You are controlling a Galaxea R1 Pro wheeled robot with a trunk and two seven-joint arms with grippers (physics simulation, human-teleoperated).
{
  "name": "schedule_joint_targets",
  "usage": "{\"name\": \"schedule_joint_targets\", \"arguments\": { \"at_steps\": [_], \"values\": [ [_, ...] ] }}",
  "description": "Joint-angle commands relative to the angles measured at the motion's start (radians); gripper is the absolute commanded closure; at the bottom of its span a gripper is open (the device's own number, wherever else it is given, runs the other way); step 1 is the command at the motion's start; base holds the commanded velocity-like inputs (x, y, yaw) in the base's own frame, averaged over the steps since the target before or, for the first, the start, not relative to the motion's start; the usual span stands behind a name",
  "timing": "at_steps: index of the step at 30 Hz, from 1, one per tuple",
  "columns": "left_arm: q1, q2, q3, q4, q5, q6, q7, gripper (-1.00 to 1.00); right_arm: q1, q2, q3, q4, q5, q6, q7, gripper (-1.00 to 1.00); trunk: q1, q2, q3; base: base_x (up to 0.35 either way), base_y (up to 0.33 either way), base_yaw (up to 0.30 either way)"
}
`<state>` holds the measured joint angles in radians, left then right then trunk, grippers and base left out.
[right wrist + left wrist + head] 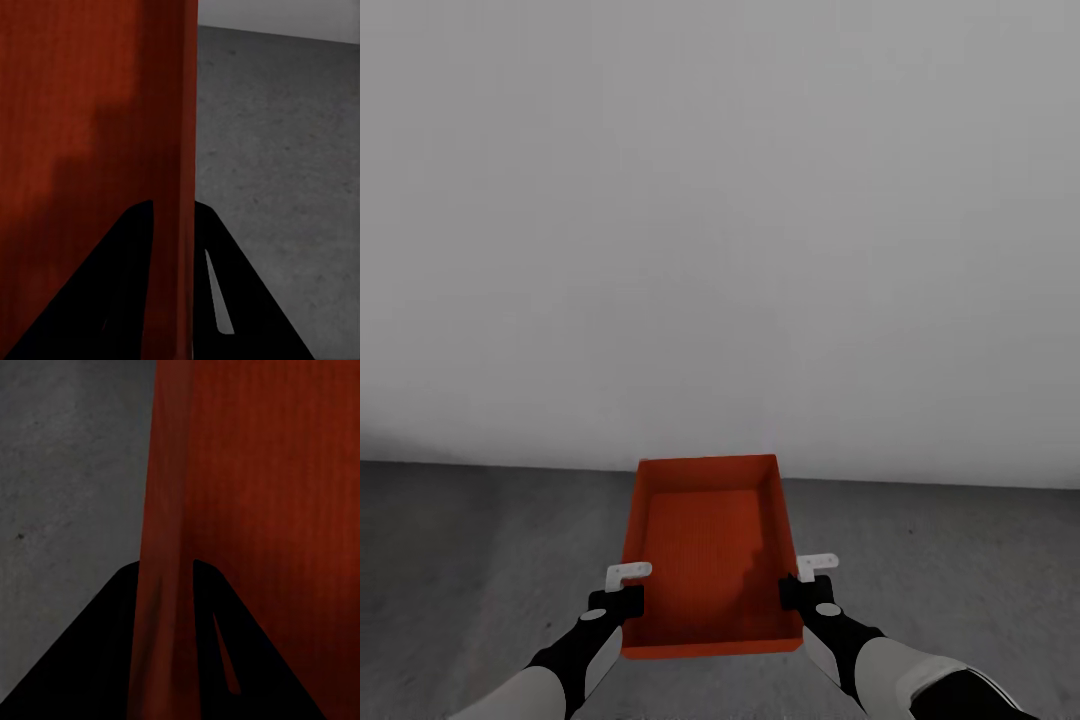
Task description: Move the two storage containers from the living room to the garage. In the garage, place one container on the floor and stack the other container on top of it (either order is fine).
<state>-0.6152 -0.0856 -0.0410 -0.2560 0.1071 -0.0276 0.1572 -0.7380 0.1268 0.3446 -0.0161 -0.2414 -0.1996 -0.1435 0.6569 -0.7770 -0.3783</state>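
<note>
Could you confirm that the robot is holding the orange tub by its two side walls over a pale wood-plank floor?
Not quite: the floor is dark grey speckled concrete, as the head view shows. The rest holds: the left pincer and right pincer each clamp a side wall of the tub.

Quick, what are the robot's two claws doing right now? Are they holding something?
Left gripper: closed on the left wall of the orange-red storage container.
Right gripper: closed on the same container's right wall.
</note>
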Motion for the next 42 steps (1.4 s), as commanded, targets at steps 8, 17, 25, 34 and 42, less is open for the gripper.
{"name": "schedule_joint_targets", "arguments": {
  "at_steps": [8,17,25,34,42],
  "values": [
    [0.000,0.010,0.004,0.004,0.011,-0.003,0.031,1.00,-0.001,0.001,-0.036,-0.002,0.001,-0.046,-0.004,1.00,0.000,-0.001,-0.014,0.000,0.000,0.000],
    [0.000,0.010,0.004,0.003,0.011,-0.003,0.030,1.00,-0.001,0.001,-0.036,-0.002,0.001,-0.046,-0.004,1.00,0.000,-0.001,-0.028,0.000,0.000,0.000],
    [0.000,0.010,0.004,0.004,0.011,-0.003,0.030,1.00,-0.001,0.001,-0.036,-0.003,0.001,-0.046,-0.003,1.00,0.000,-0.001,-0.041,0.000,0.000,0.000],
    [0.000,0.009,0.004,0.004,0.011,-0.003,0.030,1.00,-0.001,0.001,-0.036,-0.002,0.001,-0.046,-0.003,1.00,0.000,-0.001,-0.056,0.000,0.000,0.000],
    [0.000,0.010,0.004,0.003,0.011,-0.003,0.030,1.00,-0.001,0.001,-0.036,-0.002,0.001,-0.046,-0.003,1.00,0.000,-0.001,-0.069,0.000,0.000,0.000]
  ]
}}
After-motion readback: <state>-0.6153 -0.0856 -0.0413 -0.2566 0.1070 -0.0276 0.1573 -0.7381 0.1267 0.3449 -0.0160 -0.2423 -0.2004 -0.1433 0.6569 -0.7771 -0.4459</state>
